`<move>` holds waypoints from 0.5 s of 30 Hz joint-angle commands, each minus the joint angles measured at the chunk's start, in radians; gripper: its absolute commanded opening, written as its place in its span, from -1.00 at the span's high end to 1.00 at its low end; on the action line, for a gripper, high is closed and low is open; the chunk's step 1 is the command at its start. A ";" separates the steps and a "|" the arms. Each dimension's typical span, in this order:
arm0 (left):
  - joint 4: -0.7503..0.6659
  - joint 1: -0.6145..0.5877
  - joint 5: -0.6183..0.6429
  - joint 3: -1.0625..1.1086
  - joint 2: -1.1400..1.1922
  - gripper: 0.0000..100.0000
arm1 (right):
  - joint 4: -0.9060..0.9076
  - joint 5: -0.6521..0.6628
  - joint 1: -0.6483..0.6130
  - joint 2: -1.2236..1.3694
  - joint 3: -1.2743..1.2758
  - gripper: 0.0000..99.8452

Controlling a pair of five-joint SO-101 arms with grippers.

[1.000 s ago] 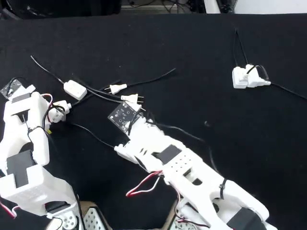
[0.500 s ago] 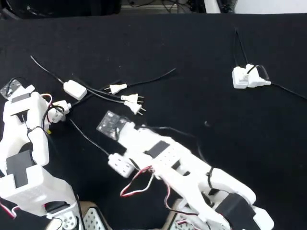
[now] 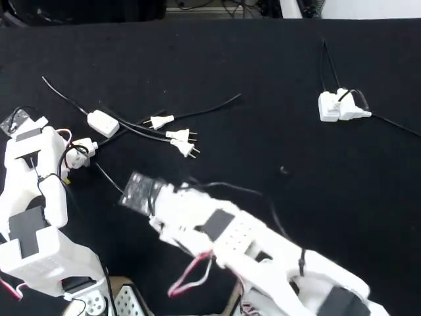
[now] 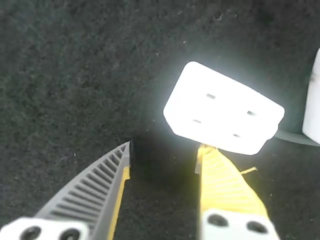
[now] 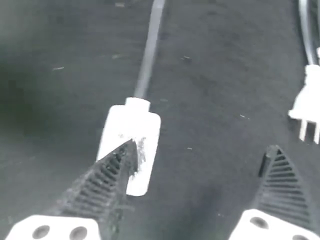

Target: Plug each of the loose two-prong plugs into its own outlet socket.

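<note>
From above, we see the black table [image 3: 276, 59] with three loose plugs close together left of centre: the upper plug [image 3: 160, 121], the middle plug [image 3: 179, 135] and the lower plug [image 3: 185, 149], each on a thin black cable. Just left of them lies the oval socket [image 3: 102, 123]. Far off at the right sits the far socket [image 3: 331, 106] with a plug already seated in it. The left arm [image 3: 33, 197] stands along the left edge, its tip by the slotted socket [image 3: 84, 146]. The right arm [image 3: 230, 234] stretches across the near side, below the three plugs.

At the left wrist, we find the left gripper [image 4: 164, 150] spread apart and holding nothing. The slotted socket [image 4: 222, 115] lies face up just past the yellow fingertip.

At the right wrist, the right gripper [image 5: 200, 150] is spread wide and empty. The corded block [image 5: 131, 122] lies at one fingertip. A two-prong plug [image 5: 306, 105] lies beyond the other fingertip; we cannot tell which of the three it is.
</note>
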 commanded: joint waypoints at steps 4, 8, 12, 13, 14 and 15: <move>-0.011 -0.008 -0.005 -0.025 -0.009 0.56 | -0.034 0.005 -0.055 -0.039 0.030 0.24; -0.011 -0.008 -0.006 -0.025 -0.009 0.56 | -0.040 0.008 -0.058 0.041 0.004 0.24; -0.011 -0.010 -0.008 -0.025 -0.009 0.56 | -0.029 0.032 -0.058 0.133 -0.038 0.24; -0.011 -0.010 -0.008 -0.025 -0.009 0.56 | -0.023 0.049 -0.058 0.153 -0.045 0.24; -0.011 -0.010 -0.008 -0.025 -0.009 0.56 | -0.014 0.064 -0.058 0.168 -0.054 0.24; -0.011 -0.010 -0.008 -0.025 -0.009 0.56 | -0.002 0.080 -0.057 0.180 -0.065 0.24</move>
